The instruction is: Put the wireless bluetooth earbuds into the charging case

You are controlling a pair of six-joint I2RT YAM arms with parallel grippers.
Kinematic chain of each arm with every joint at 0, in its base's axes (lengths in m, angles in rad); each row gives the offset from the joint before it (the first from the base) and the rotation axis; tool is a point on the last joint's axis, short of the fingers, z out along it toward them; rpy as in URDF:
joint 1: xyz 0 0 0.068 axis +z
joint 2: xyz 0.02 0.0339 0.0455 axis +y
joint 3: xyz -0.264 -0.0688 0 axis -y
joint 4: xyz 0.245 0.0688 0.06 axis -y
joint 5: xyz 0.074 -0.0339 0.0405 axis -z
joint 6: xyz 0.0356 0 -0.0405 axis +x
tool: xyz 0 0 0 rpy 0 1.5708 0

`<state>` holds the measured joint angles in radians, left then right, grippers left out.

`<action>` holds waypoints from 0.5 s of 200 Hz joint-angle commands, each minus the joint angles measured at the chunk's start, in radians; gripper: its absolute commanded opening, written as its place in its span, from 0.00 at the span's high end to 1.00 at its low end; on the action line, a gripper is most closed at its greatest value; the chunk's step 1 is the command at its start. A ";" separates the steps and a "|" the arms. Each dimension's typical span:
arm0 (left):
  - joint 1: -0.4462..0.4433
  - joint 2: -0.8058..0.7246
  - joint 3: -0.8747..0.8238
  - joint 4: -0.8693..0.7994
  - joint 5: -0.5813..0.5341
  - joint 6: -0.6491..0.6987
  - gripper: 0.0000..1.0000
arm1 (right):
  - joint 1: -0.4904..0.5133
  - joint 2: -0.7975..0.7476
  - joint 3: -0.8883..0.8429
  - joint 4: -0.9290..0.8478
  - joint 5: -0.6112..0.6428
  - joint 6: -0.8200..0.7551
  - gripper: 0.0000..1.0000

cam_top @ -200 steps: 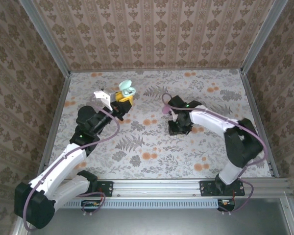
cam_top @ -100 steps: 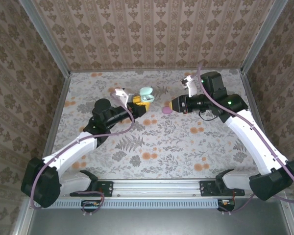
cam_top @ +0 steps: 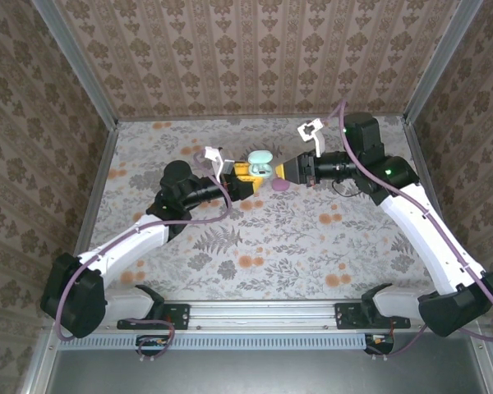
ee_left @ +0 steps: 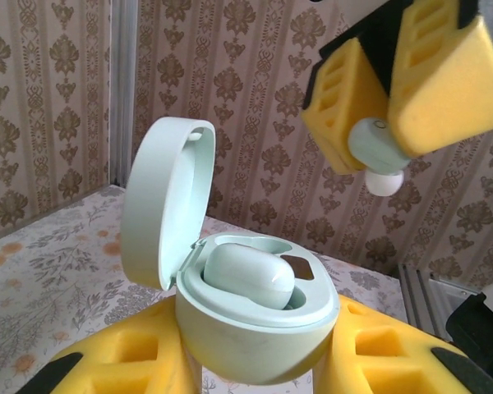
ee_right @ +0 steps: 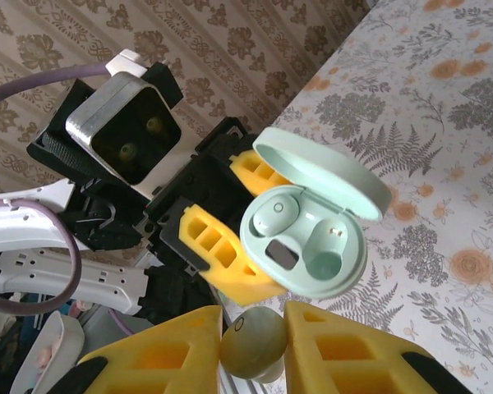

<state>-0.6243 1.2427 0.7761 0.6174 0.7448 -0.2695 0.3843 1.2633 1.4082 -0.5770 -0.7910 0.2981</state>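
Left end effector [cam_top: 245, 171] is clamping open charging case [ee_right: 304, 238] (one bud [ee_left: 248, 275] seated); right end effector [ee_right: 253, 353] is pinching second earbud [ee_left: 376, 152] nearby.

Seen from above, the left arm [cam_top: 123, 250] stretches from its base at 7 o'clock out toward 2 o'clock. The left tool [cam_top: 248, 173] has its yellow pads [ee_left: 123, 369] clamped on the open case [ee_left: 259, 316]. The right arm [cam_top: 419, 222] rises from 5 o'clock, bends at the elbow and points toward 9 o'clock. The right tool [cam_top: 286, 171] pinches a pale earbud [ee_right: 251, 341]. The two tools face each other closely, not touching.
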 commanded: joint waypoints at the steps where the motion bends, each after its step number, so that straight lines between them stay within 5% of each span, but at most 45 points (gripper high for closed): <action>1: -0.012 -0.002 0.036 0.042 0.044 0.006 0.71 | 0.002 0.017 0.030 0.060 -0.033 0.019 0.74; 100: -0.023 -0.004 0.050 0.041 0.048 0.007 0.71 | 0.010 0.062 0.022 0.090 0.004 0.016 0.75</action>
<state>-0.6365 1.2427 0.7925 0.6224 0.7673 -0.2695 0.3874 1.3132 1.4082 -0.5190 -0.7933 0.3134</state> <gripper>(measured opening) 0.317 0.251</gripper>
